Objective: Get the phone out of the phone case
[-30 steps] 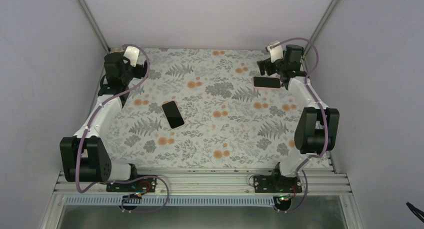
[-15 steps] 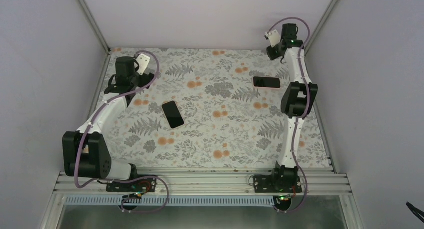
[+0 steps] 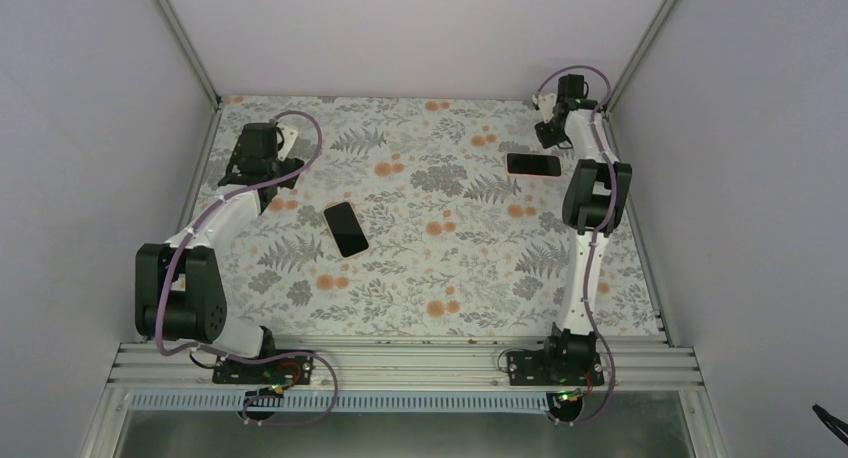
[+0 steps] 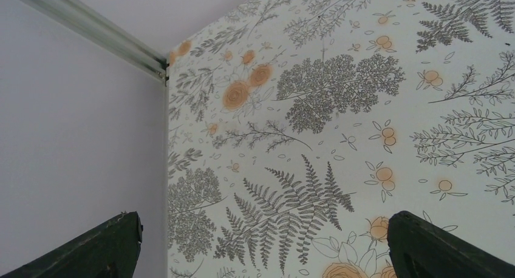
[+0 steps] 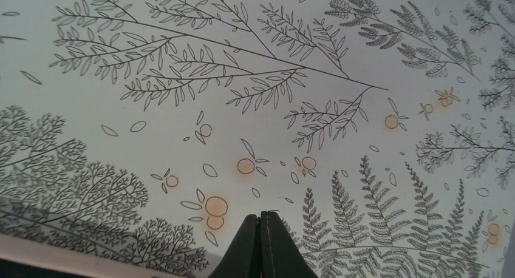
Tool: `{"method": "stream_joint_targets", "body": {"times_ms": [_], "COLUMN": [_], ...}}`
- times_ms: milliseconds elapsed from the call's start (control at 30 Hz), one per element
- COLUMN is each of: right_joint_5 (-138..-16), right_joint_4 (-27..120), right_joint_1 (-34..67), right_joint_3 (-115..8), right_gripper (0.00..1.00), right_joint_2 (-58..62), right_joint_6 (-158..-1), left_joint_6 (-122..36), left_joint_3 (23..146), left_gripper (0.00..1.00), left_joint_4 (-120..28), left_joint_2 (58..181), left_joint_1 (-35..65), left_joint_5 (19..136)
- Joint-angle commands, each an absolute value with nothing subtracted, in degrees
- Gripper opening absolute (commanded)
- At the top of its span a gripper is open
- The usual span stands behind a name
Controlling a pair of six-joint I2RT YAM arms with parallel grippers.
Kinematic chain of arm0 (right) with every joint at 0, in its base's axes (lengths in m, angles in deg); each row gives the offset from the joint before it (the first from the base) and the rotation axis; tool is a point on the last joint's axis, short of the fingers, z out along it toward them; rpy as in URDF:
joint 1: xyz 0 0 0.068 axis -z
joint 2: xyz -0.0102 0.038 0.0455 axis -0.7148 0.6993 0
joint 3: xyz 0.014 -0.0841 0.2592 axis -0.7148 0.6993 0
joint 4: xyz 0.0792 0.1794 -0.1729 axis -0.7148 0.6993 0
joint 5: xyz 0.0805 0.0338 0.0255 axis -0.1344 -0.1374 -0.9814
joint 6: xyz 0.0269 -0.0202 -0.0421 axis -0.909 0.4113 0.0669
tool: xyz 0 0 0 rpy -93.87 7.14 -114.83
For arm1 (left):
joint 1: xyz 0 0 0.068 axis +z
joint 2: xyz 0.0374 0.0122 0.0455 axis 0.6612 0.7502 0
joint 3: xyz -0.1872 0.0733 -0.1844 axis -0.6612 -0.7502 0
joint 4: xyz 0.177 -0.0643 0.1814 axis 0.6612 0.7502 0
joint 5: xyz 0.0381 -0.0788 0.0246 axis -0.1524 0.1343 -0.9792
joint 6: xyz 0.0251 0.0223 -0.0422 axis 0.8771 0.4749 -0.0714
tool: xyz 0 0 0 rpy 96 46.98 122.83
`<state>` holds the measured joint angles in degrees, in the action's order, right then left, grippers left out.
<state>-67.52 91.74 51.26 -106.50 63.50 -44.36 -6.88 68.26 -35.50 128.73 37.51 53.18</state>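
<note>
— Left side first. What are you seeing?

— My left fingers (image 4: 109, 247) are standing wide apart, one at each lower corner of the wrist view, holding nothing. They are hovering over the far left corner of the table (image 3: 420, 278), looking down at the fern and orange-flower print where it is meeting the wall (image 4: 73, 126).

— And the phone?

— Two dark flat slabs are lying on the table, well apart from each other. The centre slab (image 3: 346, 228) is lying a little left of the middle, its long side running roughly near to far, slightly slanted, with a pale peach edge showing along its right side. The right slab (image 3: 533, 164) is lying crosswise towards the far right, with a peach edge showing at its right end. I cannot tell which is the phone and which is the case. Neither is touching my fingers.

— Right side?

— My right fingers (image 5: 249, 247) are pressing tight together, gripping nothing. The arm is reaching towards the far right corner, just beyond the right slab. That wrist view is showing printed table and, at the lower left, the peach edge of a slab.
</note>
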Motion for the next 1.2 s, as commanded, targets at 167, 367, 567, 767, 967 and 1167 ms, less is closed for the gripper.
{"method": "stream_joint_targets", "body": {"times_ms": [167,367,567,767,967,1167], "right_joint_5": [-65.2,-66.7,-72.8,-78.4,-76.9,-82.9], "right_joint_4": [89.8,90.5,95.3,98.1,87.2,93.3], "right_joint_1": [50.9,50.9,50.6,49.7,51.3,51.4], "right_joint_3": [-108.8,-106.0,-97.3,-81.4,-71.0,-72.4], "right_gripper": [0.03,0.03,0.04,0.04,0.56,1.00], "right_joint_2": [67.9,67.3,62.4,52.4,43.3,40.0], "right_joint_6": [-45.1,-45.1,-43.6,-40.9,-46.1,-53.7], "left_joint_6": [-9.4,-9.1,-6.9,-6.1,-5.4,-5.5], "left_joint_3": [68.4,69.2,70.0,68.7,66.7,67.8], "left_gripper": [1.00,1.00,1.00,1.00,1.00,1.00], "left_joint_4": [-35.2,-33.4,-30.4,-27.5,-27.7,-26.2], "left_joint_2": [130.2,130.3,130.4,128.0,126.1,126.0], "left_joint_1": [37.6,37.6,37.7,37.8,37.9,37.9], "left_joint_5": [51.2,52.8,54.2,57.0,57.0,55.5]}}
